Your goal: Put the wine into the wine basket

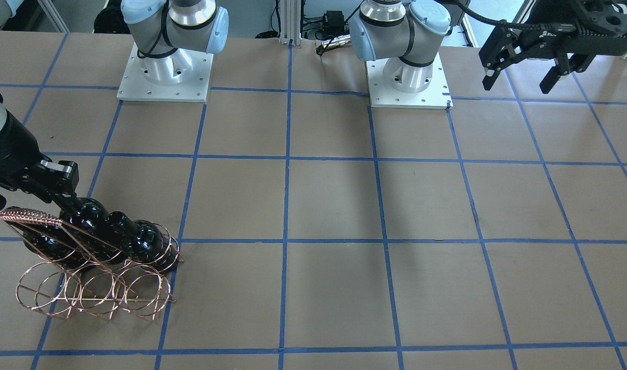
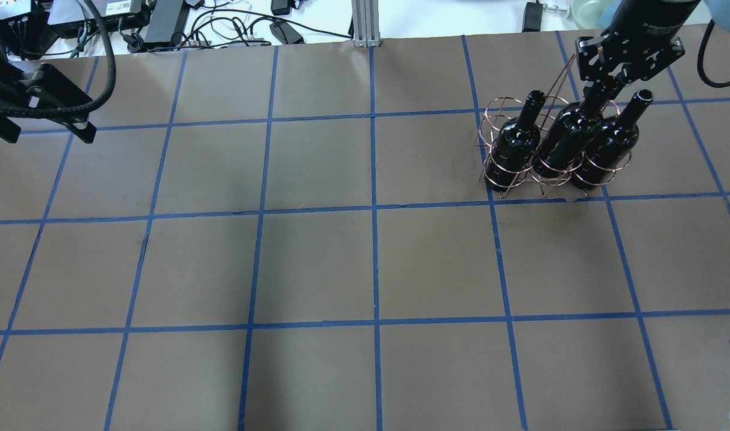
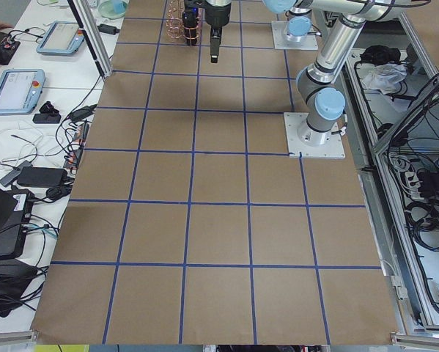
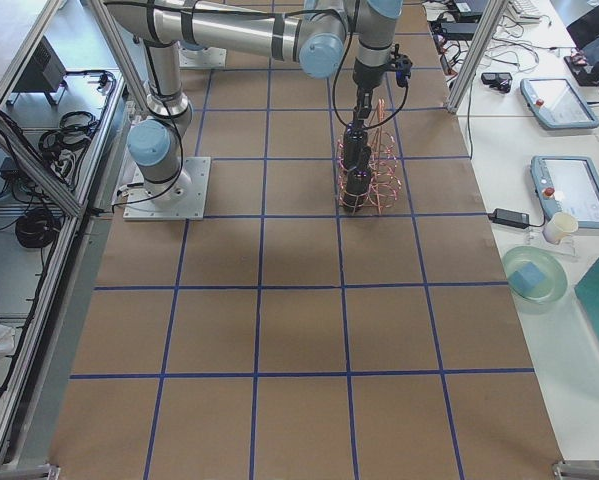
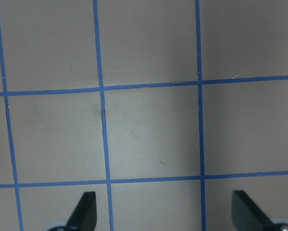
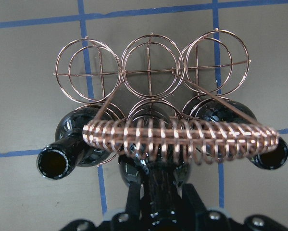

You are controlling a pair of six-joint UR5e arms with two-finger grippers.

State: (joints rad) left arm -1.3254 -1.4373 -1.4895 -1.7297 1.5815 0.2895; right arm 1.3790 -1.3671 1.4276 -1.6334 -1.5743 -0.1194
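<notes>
In the overhead view, the left end effector [image 2: 45,129] hangs above the desk [image 2: 317,263] at its left side, spread wide open and holding nothing. Well to the right stands the wire basket [image 2: 495,175], with a left bottle [image 2: 513,146], the middle bottle [image 2: 565,143] and a right bottle [image 2: 607,140] upright in its row of rings nearer the robot. The right end effector [image 2: 597,100] sits directly over the middle bottle, its fingers [image 6: 133,199] closed against either side of that bottle's neck, just beside the basket's coiled handle [image 6: 182,139].
</notes>
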